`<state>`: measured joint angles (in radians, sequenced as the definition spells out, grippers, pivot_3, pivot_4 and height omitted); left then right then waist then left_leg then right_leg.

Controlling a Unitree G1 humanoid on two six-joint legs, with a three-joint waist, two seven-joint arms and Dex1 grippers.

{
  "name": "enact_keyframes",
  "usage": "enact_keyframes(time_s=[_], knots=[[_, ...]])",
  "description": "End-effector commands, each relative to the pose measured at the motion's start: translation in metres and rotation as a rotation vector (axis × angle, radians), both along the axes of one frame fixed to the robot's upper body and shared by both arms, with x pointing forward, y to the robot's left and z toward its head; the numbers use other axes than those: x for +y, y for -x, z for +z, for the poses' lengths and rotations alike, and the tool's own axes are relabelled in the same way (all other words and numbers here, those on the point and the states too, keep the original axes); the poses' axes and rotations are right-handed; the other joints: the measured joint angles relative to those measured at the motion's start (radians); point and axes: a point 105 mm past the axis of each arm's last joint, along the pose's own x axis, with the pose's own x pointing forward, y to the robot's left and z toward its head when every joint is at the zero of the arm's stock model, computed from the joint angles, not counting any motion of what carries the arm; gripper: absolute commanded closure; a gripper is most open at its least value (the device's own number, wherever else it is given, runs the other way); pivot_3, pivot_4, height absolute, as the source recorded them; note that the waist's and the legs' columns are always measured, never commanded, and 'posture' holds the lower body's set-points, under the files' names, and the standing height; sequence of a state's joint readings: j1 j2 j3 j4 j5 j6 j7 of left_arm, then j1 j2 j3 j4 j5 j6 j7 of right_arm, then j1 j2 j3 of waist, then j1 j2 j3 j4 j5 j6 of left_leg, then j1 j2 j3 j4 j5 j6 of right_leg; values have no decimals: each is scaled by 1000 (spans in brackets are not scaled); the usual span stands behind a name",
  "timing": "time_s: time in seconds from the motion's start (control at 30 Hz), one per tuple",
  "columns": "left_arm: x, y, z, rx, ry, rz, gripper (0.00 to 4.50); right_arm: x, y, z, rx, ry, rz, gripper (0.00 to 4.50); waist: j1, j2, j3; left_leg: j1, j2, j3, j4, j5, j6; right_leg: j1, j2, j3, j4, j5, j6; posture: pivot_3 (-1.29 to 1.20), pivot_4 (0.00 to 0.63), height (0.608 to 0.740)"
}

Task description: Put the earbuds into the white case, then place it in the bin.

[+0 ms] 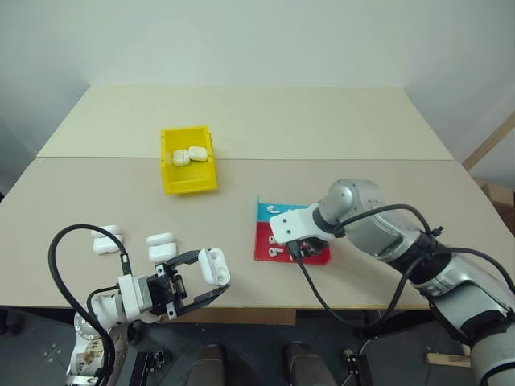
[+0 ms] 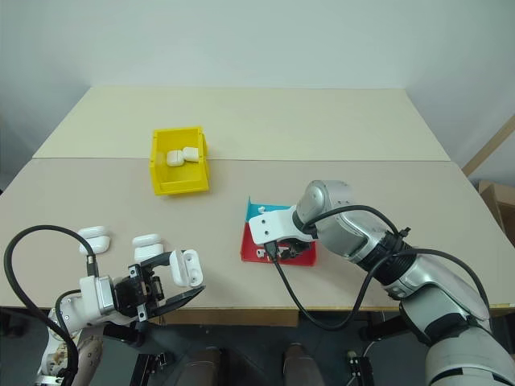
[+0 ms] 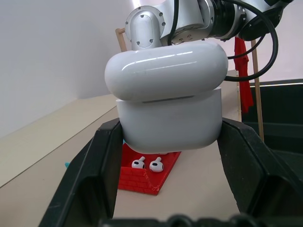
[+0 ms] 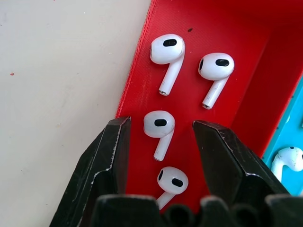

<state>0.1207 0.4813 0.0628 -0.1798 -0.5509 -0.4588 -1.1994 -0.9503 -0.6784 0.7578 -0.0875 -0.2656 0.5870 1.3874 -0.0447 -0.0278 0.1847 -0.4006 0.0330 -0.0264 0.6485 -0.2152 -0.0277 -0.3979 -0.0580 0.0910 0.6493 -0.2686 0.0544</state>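
Beige table [image 1: 338, 137], yellow bin [image 1: 188, 161] sitting far-left w/ two cases inside. Left gripper [image 1: 211, 281] clamping a white case [image 1: 215, 266] at near edge. Right gripper [image 4: 161, 142] hanging open over red tray [image 4: 265, 61], fingers straddling one of the earbuds [image 4: 159, 127].

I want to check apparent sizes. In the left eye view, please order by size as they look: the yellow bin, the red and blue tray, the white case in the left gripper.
1. yellow bin
2. red and blue tray, partly covered by the right gripper, so unsure
3. white case, clearly smallest, held in the left gripper
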Motion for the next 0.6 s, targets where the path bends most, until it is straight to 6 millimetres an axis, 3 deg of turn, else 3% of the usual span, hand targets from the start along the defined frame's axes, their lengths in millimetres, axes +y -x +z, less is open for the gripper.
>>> enact_keyframes(time_s=[0.03,0.07,0.17,0.53,0.6], knots=[[3,0,6,-44,-5,16,1762,1,-2,6,-27,-7,13,1968,0,0,0,0,0,0,0,0,0,0,0,0,0,0,0,0,150,740],[3,0,6,-44,-6,16,1762,0,-2,6,-26,-4,14,1968,0,0,0,0,0,0,0,0,0,0,0,0,0,0,0,0,150,740],[3,0,6,-41,-6,17,1762,1,-2,6,-28,-5,18,2558,0,0,0,0,0,0,0,0,0,0,0,0,0,0,0,0,150,740],[4,-1,4,-41,-14,31,1762,0,-3,4,-35,4,22,2558,0,0,0,0,0,0,0,0,0,0,0,0,0,0,0,0,150,740],[4,-1,4,-37,-15,32,1762,1,-3,4,-34,1,25,2941,0,0,0,0,0,0,0,0,0,0,0,0,0,0,0,0,150,740]])
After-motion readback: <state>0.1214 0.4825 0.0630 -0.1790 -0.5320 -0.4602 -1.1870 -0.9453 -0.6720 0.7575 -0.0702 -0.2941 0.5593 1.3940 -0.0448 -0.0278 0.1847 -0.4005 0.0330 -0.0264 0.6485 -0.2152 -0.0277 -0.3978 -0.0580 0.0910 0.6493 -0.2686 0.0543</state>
